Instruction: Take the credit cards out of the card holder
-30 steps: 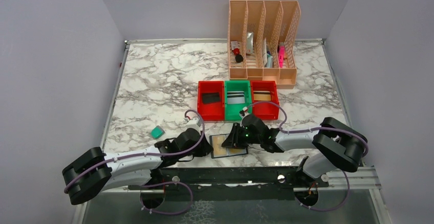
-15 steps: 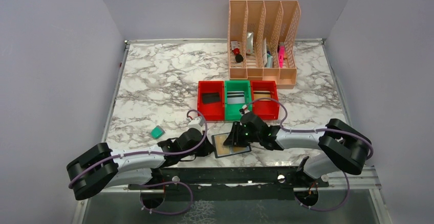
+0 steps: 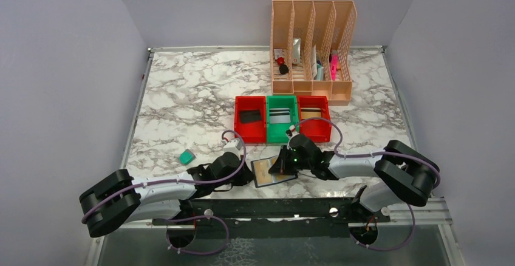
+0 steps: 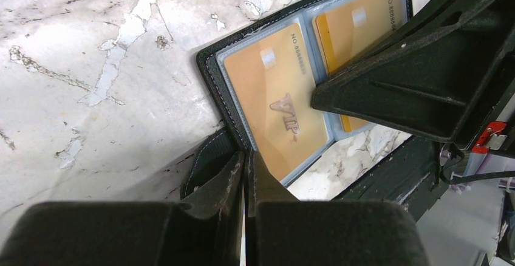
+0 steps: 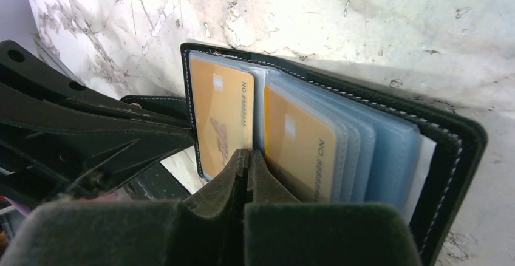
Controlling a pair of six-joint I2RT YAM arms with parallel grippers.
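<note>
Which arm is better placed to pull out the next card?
Right, probably. The right gripper is shut over the open card holder, tips between its orange cards; the left gripper is shut by the strap tab at the edge, seemingly steadying it.

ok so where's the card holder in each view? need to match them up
Top external: card holder lies open, bottom centre, at the near edge of the table.
Left wrist: card holder is upper right, running off the top edge.
Right wrist: card holder spans centre to right, with its clear sleeves fanned.
Shared landmark: the gold cards in its pockets.
</note>
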